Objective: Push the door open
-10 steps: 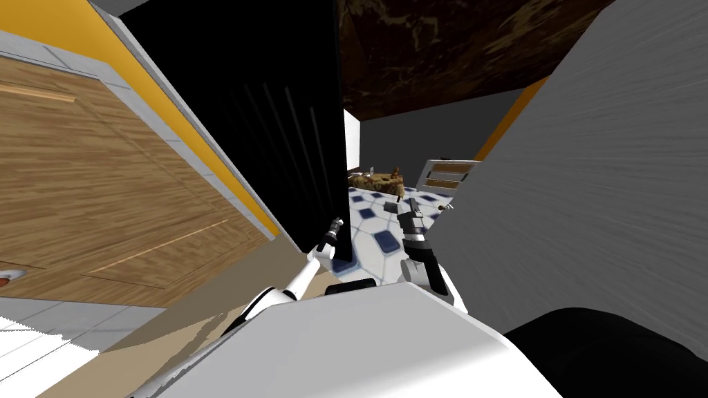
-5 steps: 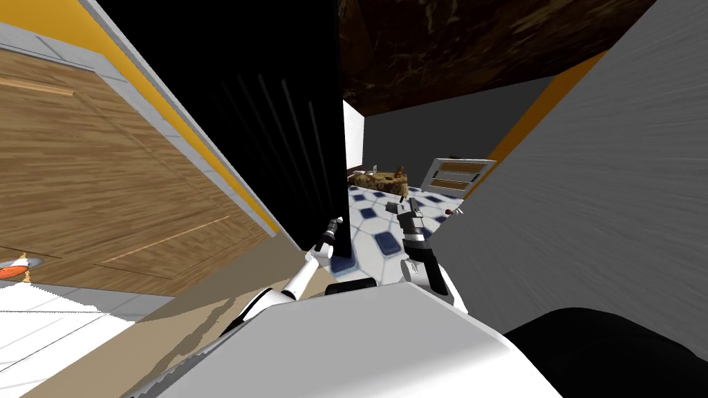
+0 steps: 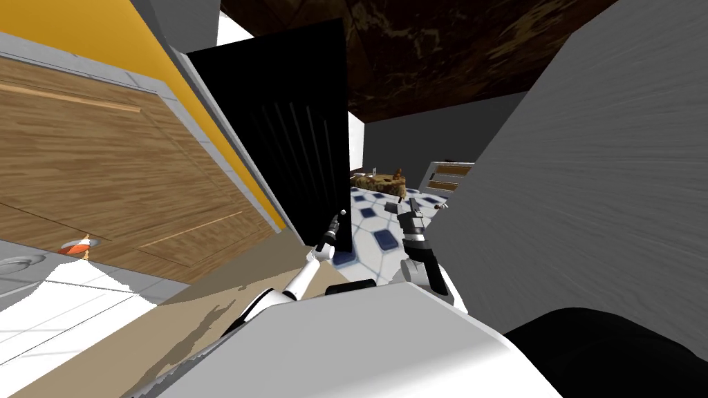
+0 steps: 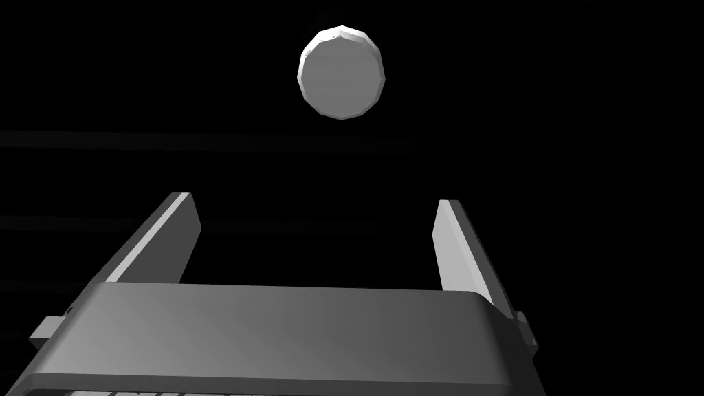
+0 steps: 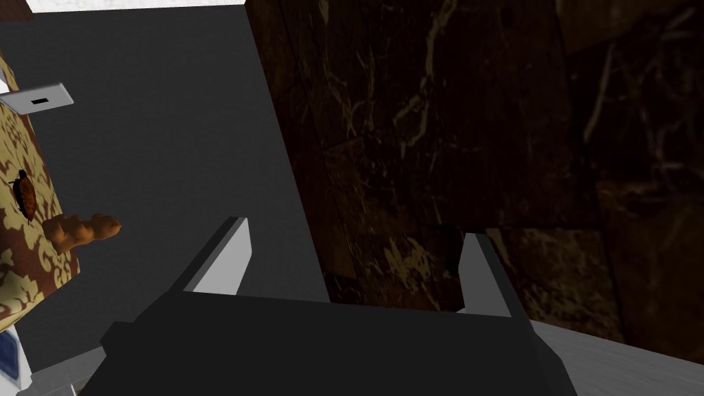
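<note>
The black door (image 3: 290,138) stands partly swung in, its free edge toward the tiled room beyond. My left gripper (image 3: 334,224) is at that edge, low on the door. In the left wrist view the left gripper (image 4: 314,201) is open and faces the door's black face (image 4: 137,103), with nothing between its fingers. A round grey knob (image 4: 342,72) sits just past the fingertips and shows as a small dot (image 3: 343,212) in the head view. My right gripper (image 3: 408,206) hangs open in the doorway gap, apart from the door; its fingers (image 5: 230,251) hold nothing.
A grey wall (image 3: 588,207) closes in on the right of the gap. A wood-panelled surface (image 3: 104,186) and an orange wall strip (image 3: 207,117) lie to the left. Beyond are a blue-and-white tiled floor (image 3: 377,231), a patterned table (image 3: 379,183) and a white rack (image 3: 446,176).
The whole head view has shifted, so I have moved. The door looks narrower, its top edge now shows, and the knob now shows slightly apart from the left gripper. Both grippers keep their poses.
</note>
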You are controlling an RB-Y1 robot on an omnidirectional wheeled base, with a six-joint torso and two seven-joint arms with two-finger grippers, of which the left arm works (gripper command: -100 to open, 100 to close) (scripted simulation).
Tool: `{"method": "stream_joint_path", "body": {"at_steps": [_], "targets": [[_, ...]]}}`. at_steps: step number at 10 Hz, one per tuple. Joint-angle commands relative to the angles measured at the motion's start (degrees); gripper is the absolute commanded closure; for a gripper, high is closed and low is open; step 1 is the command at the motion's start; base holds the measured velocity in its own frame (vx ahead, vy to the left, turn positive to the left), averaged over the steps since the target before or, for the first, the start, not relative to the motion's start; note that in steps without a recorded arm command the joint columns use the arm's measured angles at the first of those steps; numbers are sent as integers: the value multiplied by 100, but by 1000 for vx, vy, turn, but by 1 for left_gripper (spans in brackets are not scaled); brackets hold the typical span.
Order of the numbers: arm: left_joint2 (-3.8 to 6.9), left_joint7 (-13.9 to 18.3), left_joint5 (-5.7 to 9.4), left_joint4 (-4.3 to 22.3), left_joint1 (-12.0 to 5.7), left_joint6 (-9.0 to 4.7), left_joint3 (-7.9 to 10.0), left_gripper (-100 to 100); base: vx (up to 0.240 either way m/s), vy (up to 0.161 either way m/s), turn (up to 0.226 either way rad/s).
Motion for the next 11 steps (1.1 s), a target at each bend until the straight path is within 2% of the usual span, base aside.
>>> {"method": "stream_joint_path", "body": {"at_steps": [1,3,11], "targets": [[-35,13,6,-42,28,5,-47,-100,-229,40,12],[11,10,2,4,13,-32,-14,-100,-6,1,-21],[-16,-10,-6,74,1,-128,61,-100,192,-65,-21]]}}
